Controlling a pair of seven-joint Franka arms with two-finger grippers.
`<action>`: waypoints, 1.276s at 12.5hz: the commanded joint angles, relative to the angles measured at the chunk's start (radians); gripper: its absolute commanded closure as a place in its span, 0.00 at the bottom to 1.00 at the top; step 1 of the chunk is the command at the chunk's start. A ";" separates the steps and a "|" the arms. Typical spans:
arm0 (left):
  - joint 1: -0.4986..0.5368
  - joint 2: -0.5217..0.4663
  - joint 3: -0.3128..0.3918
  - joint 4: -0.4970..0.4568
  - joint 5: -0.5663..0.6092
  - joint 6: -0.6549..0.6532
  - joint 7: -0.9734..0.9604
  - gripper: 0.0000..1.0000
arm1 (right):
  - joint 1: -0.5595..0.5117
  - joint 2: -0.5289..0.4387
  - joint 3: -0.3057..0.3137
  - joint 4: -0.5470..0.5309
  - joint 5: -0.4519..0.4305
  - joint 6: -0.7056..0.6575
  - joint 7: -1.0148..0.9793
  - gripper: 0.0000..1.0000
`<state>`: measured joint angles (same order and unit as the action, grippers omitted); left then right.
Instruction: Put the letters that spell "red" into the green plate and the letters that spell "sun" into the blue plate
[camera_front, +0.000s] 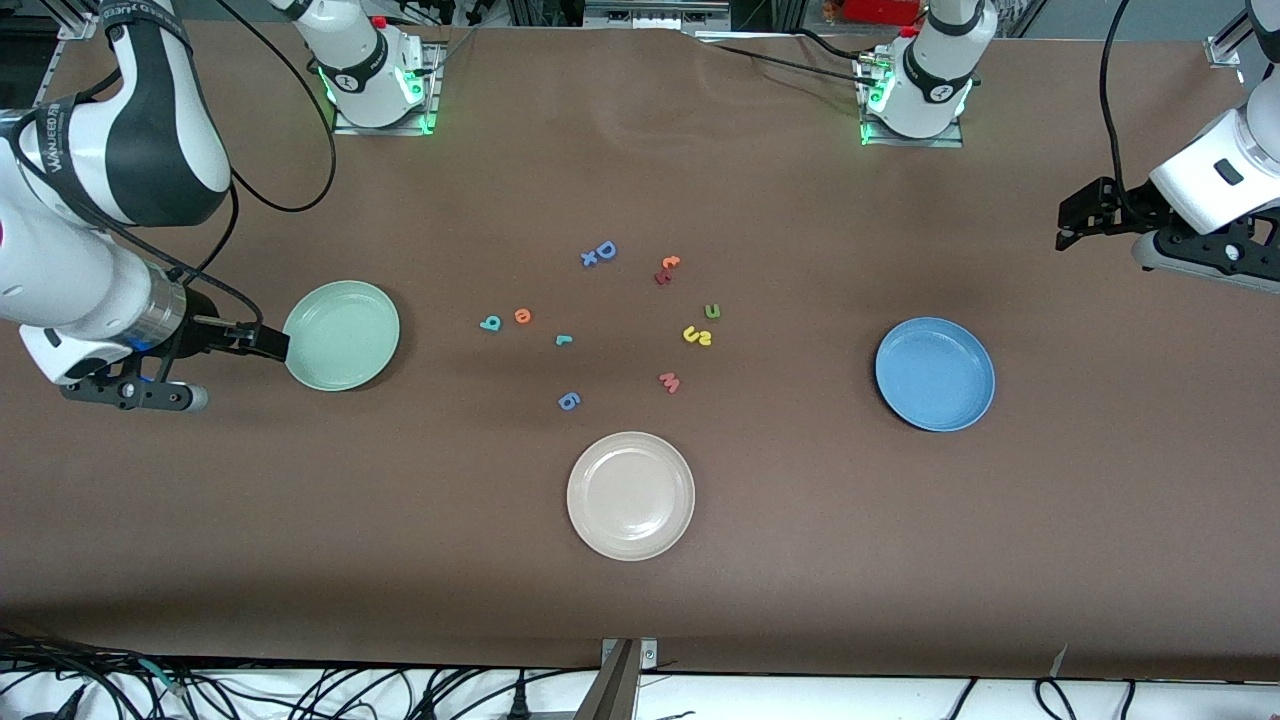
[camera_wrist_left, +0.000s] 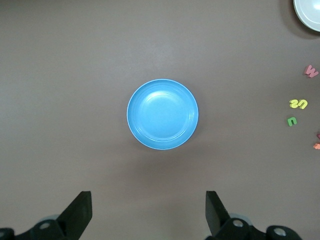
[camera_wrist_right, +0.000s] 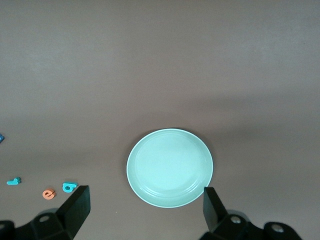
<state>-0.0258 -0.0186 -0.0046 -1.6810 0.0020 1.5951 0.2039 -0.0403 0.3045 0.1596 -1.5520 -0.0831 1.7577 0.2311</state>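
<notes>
Black tools (camera_front: 262, 340) (camera_front: 1075, 215) wide, arms raised.

The cream-white plate (camera_wrist_left: 309, 14) is cut off by the left wrist view's edge, as is the red and orange pair (camera_wrist_left: 317, 141). In the right wrist view only a corner of the blue capital "D" (camera_wrist_right: 1, 138) shows. The right end effector (camera_front: 262, 340) partly covers the green plate (camera_front: 345, 335) rim.

High front view; wrist views straight down.
</notes>
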 joint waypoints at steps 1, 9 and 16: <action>0.006 -0.007 -0.005 -0.006 0.001 -0.007 -0.001 0.00 | -0.015 -0.008 0.017 -0.006 -0.007 -0.007 0.013 0.00; 0.000 0.002 -0.018 -0.008 0.001 -0.024 0.000 0.00 | -0.015 -0.008 0.017 -0.013 -0.007 -0.007 0.013 0.00; -0.002 -0.006 -0.026 -0.028 0.001 -0.026 -0.001 0.00 | -0.015 -0.008 0.017 -0.014 -0.006 -0.007 0.013 0.00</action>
<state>-0.0279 -0.0097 -0.0209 -1.6916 0.0020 1.5736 0.2039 -0.0403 0.3054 0.1596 -1.5570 -0.0831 1.7562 0.2312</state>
